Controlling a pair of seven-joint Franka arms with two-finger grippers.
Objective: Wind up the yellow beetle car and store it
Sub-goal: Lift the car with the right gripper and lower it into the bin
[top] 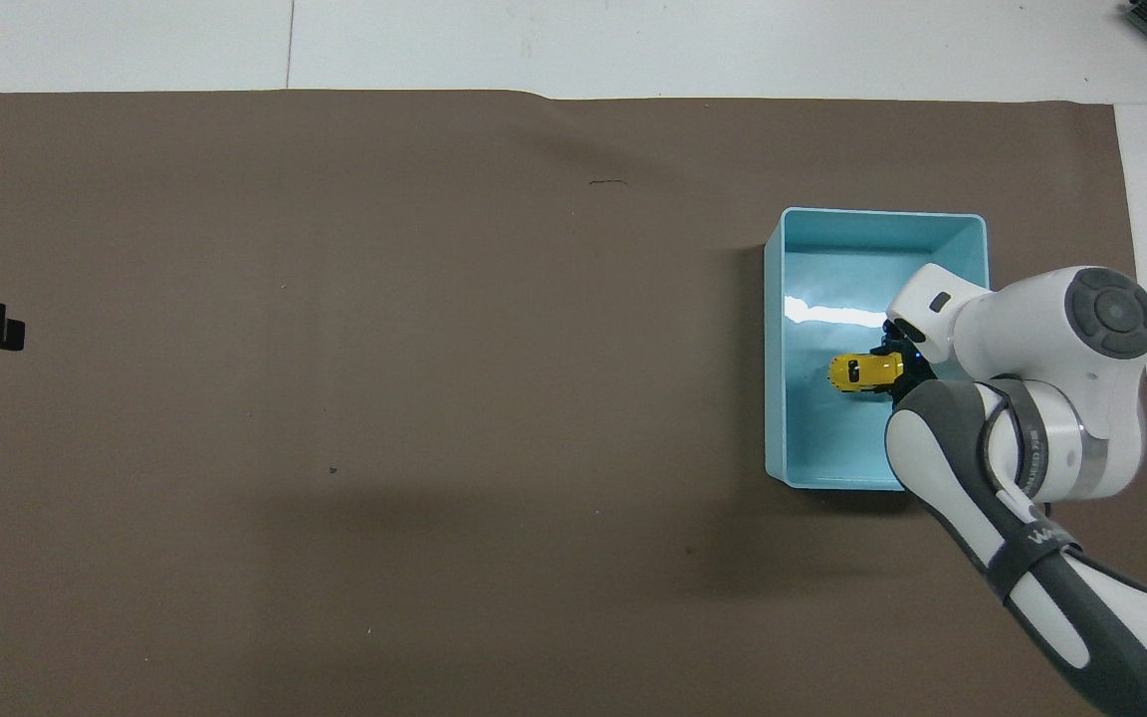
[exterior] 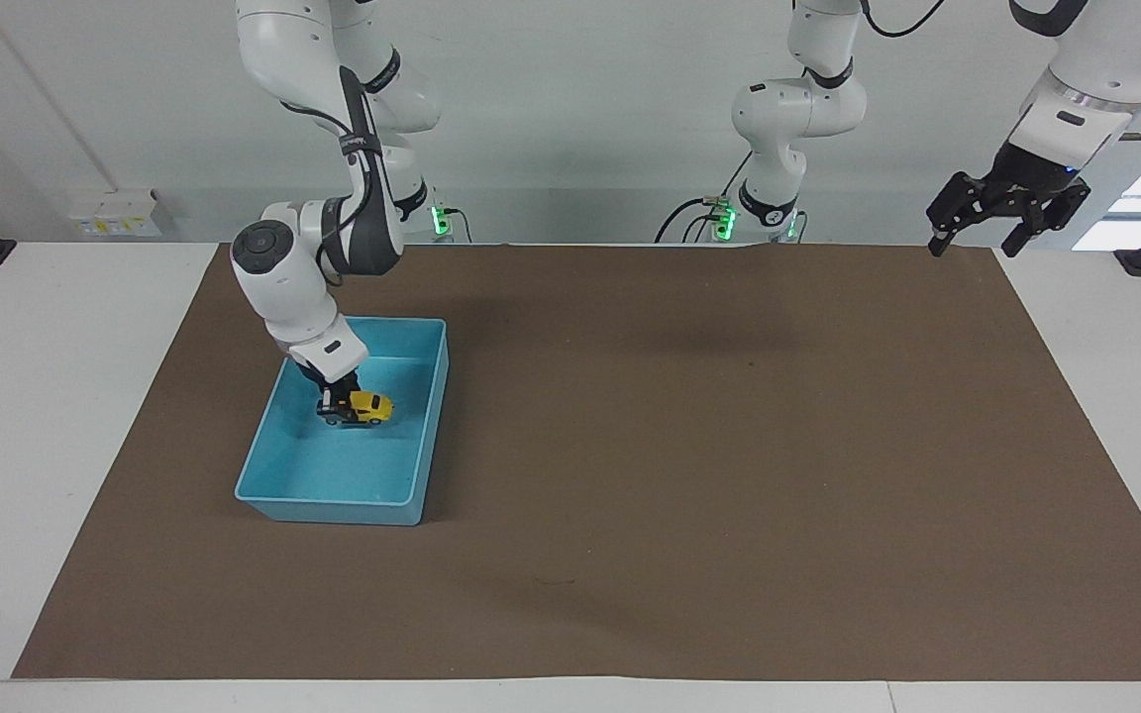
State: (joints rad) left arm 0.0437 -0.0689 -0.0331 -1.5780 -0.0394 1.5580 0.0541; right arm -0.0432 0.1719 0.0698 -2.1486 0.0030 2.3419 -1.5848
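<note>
yellow beetle car (exterior: 368,406) in tray (exterior: 429,436), tray on mat (exterior: 729,446), toward right arm's end
</note>
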